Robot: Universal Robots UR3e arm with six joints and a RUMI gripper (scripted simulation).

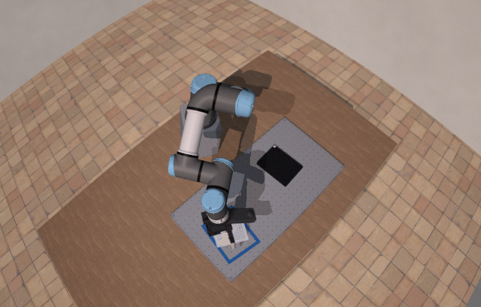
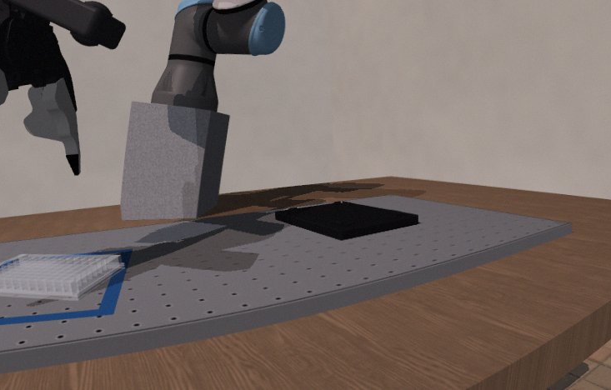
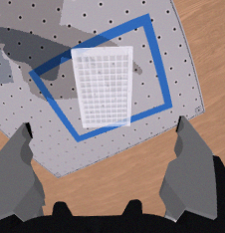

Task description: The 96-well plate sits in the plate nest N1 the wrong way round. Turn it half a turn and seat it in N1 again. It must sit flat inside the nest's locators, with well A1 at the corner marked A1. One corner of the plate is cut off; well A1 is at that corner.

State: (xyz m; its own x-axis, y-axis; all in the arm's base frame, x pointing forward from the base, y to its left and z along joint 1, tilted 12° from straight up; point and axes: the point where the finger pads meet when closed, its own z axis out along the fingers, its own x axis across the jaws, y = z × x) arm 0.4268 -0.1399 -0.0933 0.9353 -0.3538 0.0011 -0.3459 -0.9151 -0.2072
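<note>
While hanging high over the blue square, with jaws spread wide:
Gripper (image 2: pixel 18 177): released, holding nothing, well above the plate; both grey fingers framing the bottom of the wrist view.
Plate (image 2: pixel 42 274): clear, lying flat on the breadboard, apart from the fingers; mostly inside the blue outline, one end crossing the blue line in the wrist view (image 3: pixel 104 86).
Plate angle: skewed against the outline's sides.
Cut corner: too small to make out.
Blue outline (image 3: pixel 156 57): taped square at one end of the breadboard, near its edge.
Nest (image 2: pixel 346 219): black, low, square, at the far half of the breadboard, well apart from the plate; small white mark at one corner (image 1: pixel 274 145).
Breadboard (image 2: pixel 394 262): grey, dotted with holes, lying on the wooden table (image 2: pixel 516 300).
Arm (image 1: pixel 193 131): folded, mounted on a grey block (image 2: pixel 172 160) beside the breadboard, wrist reaching over the outline.
Shadows: arm's shape cast across the breadboard between block and nest.
</note>
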